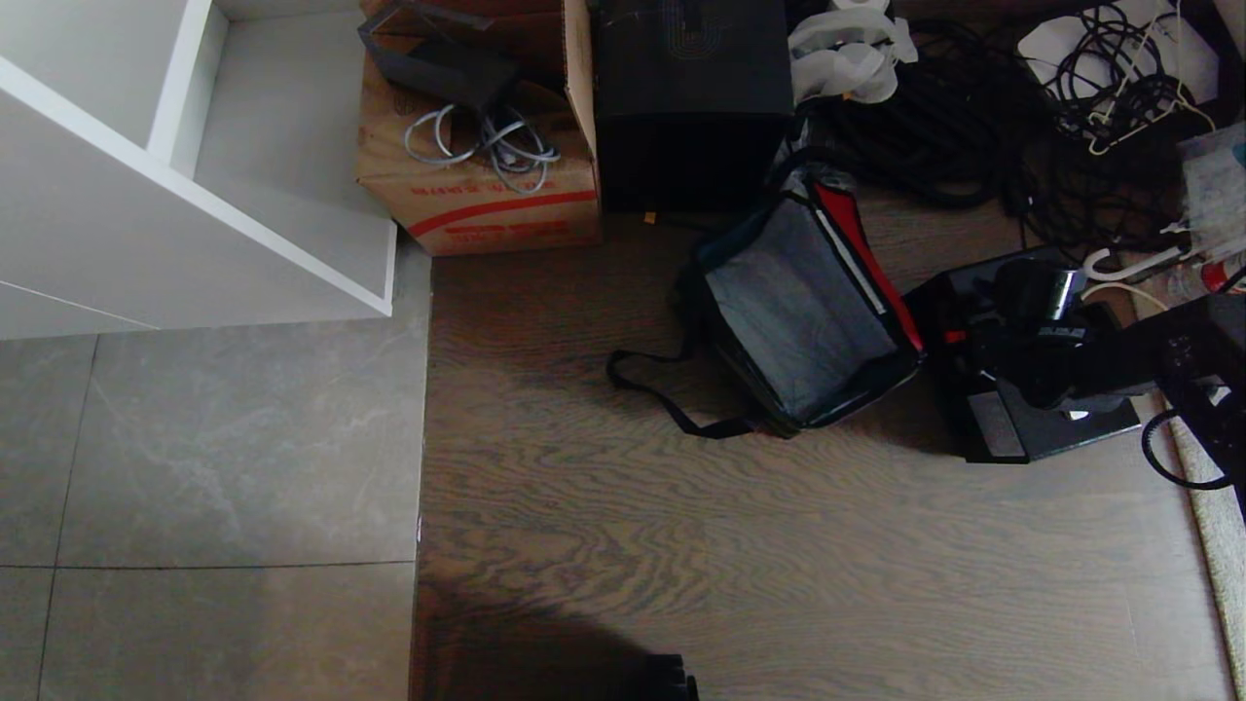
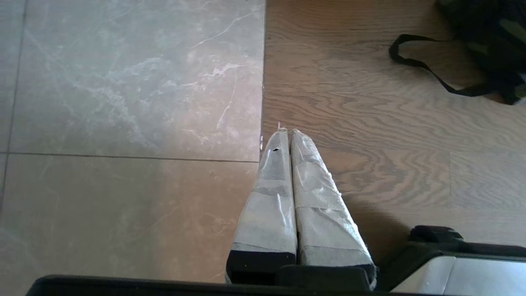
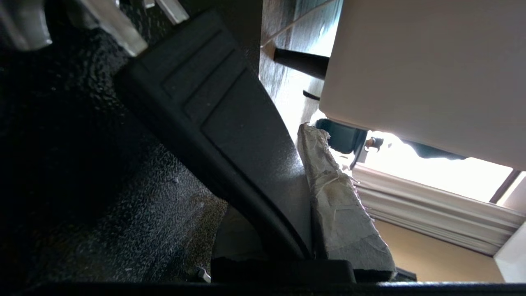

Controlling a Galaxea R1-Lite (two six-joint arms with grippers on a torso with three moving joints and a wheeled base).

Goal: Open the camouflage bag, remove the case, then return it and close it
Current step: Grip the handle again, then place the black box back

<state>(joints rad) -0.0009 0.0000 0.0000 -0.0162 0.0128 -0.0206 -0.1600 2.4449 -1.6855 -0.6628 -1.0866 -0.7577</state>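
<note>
The camouflage bag (image 1: 798, 302) lies open on the wood floor, showing its grey inside and a red lining edge; its black strap (image 1: 662, 389) trails toward me. Its corner also shows in the left wrist view (image 2: 489, 37). Just right of the bag lies the flat black case (image 1: 1051, 433). My right gripper (image 1: 1017, 326) is down on the case, and in the right wrist view this gripper (image 3: 281, 142) is shut on the case's black handle bar (image 3: 222, 107), with one taped finger (image 3: 337, 205) pressed against it. The left gripper (image 2: 289, 131) hangs shut and empty over the floor seam.
Behind the bag stand a brown cardboard carton (image 1: 487, 185) and a tall black box (image 1: 691, 97). A heap of black cables (image 1: 973, 127) fills the far right. A white shelf unit (image 1: 195, 195) stands at the left, and a pale rug edge (image 1: 1217, 526) runs along the right.
</note>
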